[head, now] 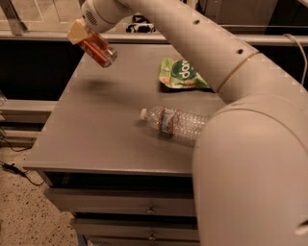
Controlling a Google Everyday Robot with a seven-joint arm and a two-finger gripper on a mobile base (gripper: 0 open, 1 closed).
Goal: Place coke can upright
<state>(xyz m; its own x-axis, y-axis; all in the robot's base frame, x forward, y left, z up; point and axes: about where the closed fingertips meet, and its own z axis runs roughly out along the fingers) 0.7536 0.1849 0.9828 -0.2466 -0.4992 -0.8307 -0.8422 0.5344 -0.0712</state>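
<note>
While we hold can point(102, 53) aloft: gripper point(89, 43) above desk point(96, 137), 11 o'clock corner, fingers clamped on can. Can tilted, silver end pointing down toward 4 o'clock, clear of desk. Bottle point(175, 122) on side mid-desk, cap toward 9 o'clock. Bag point(183, 74) flat, 12 o'clock from bottle.

I am watching the arm point(207, 45) reaching from the lower right of the camera view up and across to the upper left. Its thick lower link point(250, 178) is filling the right foreground. The slimmer forearm point(163, 19) is running leftward beyond a banded joint point(238, 67). The wrist point(98, 12) is bending downward at the top left. The gripper point(89, 42) is hanging in the air, tilted, with its tan fingers point(77, 32) clamping the coke can point(101, 52), which is slanting down to the right.
</note>
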